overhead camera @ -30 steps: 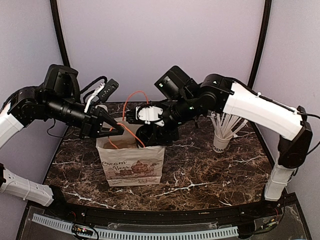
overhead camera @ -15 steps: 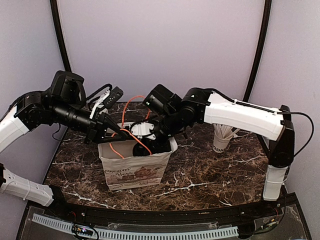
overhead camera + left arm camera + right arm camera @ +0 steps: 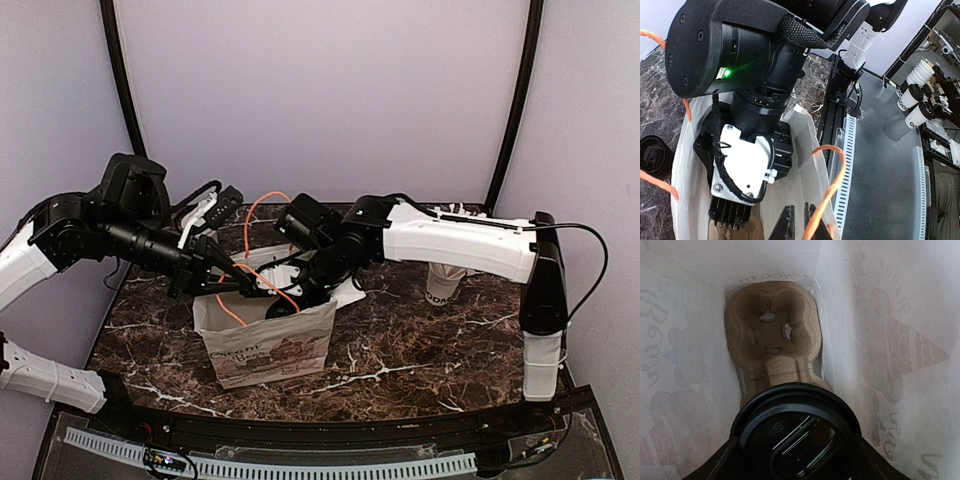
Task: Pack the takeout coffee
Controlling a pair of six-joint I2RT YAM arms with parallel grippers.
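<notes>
Held by the right end effector (image 3: 796, 460) inside the paper bag (image 3: 270, 345), with the left end effector (image 3: 799, 222) closed narrow at its rim, the takeout coffee (image 3: 797, 432) could be tipped if lowered beside the carrier (image 3: 772, 335) socket.

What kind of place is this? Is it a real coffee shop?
Probably a robot test booth set up like a café counter: plain walls close around a marble-look table, two robot arms, a printed paper bag, a cup of straws and a takeout coffee inside the bag.
</notes>
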